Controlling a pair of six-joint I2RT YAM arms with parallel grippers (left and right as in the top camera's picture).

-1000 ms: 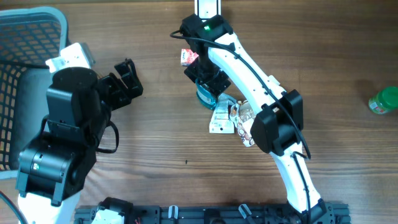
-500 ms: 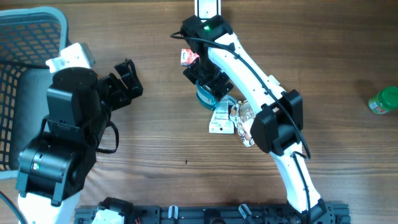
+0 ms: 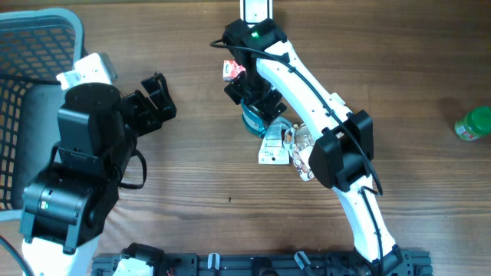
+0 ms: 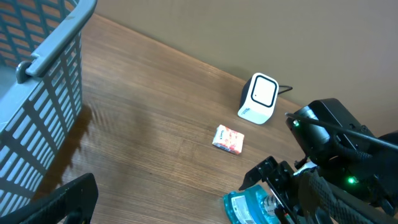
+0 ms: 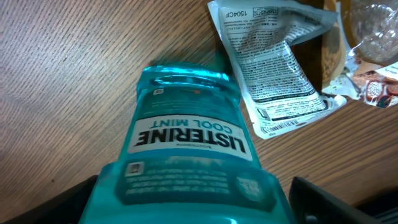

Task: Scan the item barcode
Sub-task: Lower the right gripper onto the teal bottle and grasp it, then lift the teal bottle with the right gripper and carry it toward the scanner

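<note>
Overhead and wrist views of a wooden table [image 3: 192, 176] with two arms.

**Right arm.** It reaches from the near edge toward the far centre. The right gripper [image 3: 255, 107] straddles a teal mouthwash bottle [image 5: 186, 143], one dark finger [image 5: 81, 202] on each side of it. The jaws stand wide. The fingers lie just beside the bottle's walls, but it cannot be told whether they press on it. The bottle's label faces the wrist camera, and its words "Listerine Cool Mint" read upside down in that view.

**Left arm.** It sits on the left side. The left gripper [image 3: 159, 98] points right with its jaws apart and nothing between them, well apart from the bottle.

**Scanner.** A small white scanner [image 4: 258, 98] stands at the far centre edge, beyond the bottle. A small red-and-white pack [image 4: 228, 138] lies between the two.

**Other items.**
- A white pouch [image 5: 273, 68] with printed text and a barcode lies just beside the bottle, on its near right.
- A crumpled snack packet [image 3: 303, 157] touches the pouch on the right.
- A green bottle [image 3: 473, 124] stands at the far right edge.
- A grey basket [image 4: 50, 56] occupies the far left corner.
</note>
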